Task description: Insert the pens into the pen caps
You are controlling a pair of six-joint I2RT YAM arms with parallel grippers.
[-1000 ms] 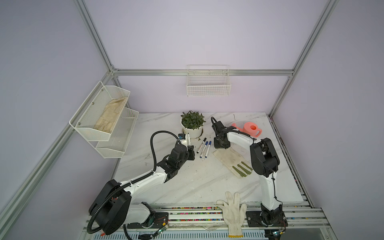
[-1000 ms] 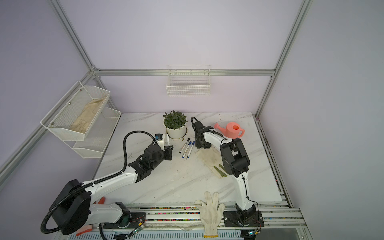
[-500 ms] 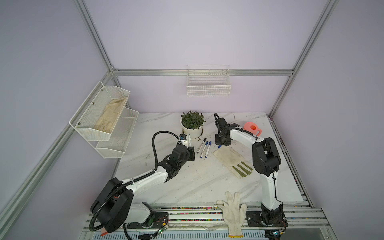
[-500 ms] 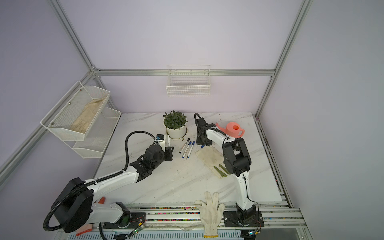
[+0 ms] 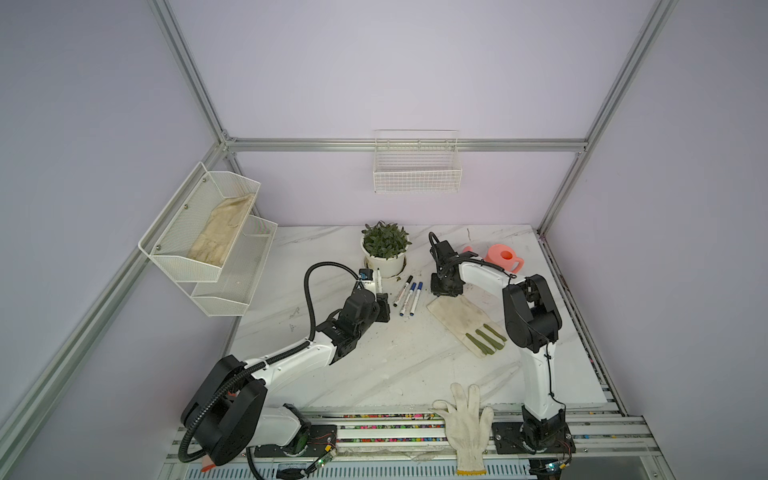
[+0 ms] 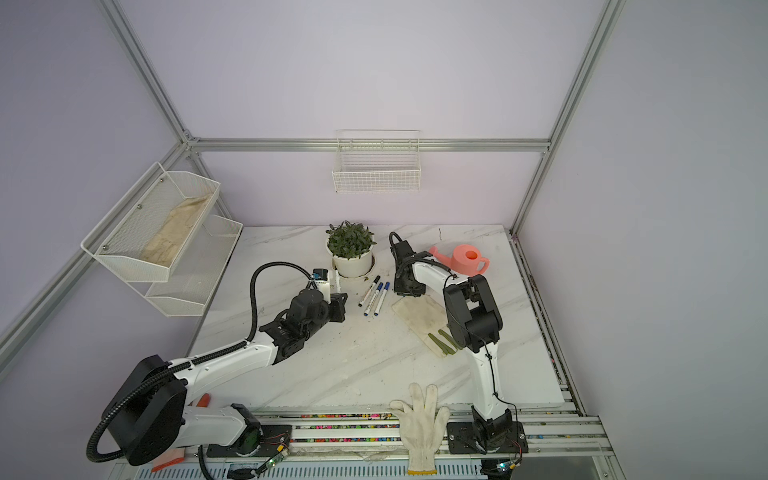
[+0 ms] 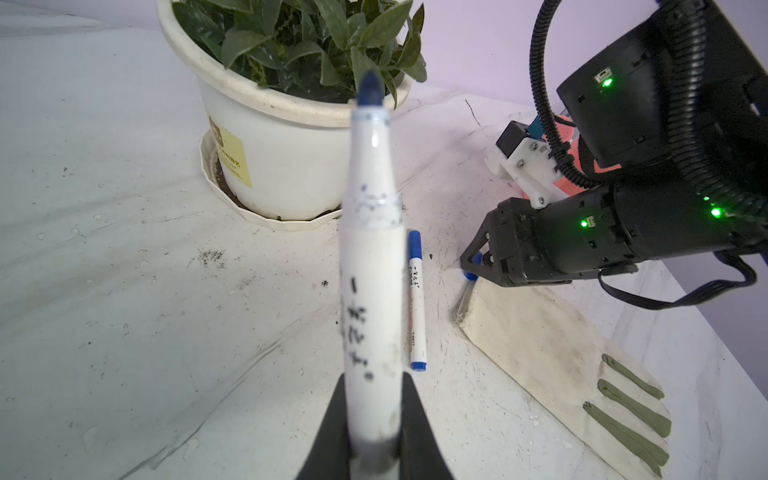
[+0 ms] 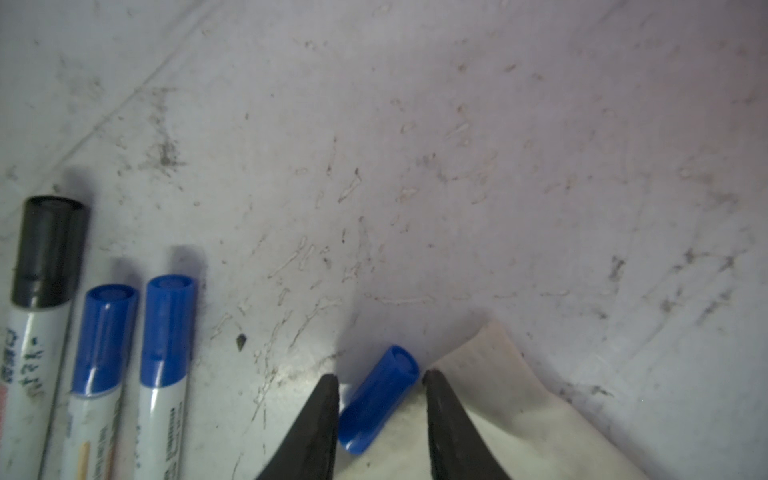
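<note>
Right gripper [image 8: 380, 378] has settled over the last loose blue cap [image 8: 378, 399], jaws drawing in but not yet clamped. The cap lies slanted between them at the glove [image 8: 498, 415] edge. Can't tell from the wrist view whether a pad already touches it. Left gripper [image 7: 374, 415] hasn't changed: clamped on the uncapped pen [image 7: 372, 266], blue tip up, near the plant pot [image 7: 286, 158]. The three other pens [image 5: 409, 297] lie capped between the arms. I read this as the final cap pick, then mating.
</note>
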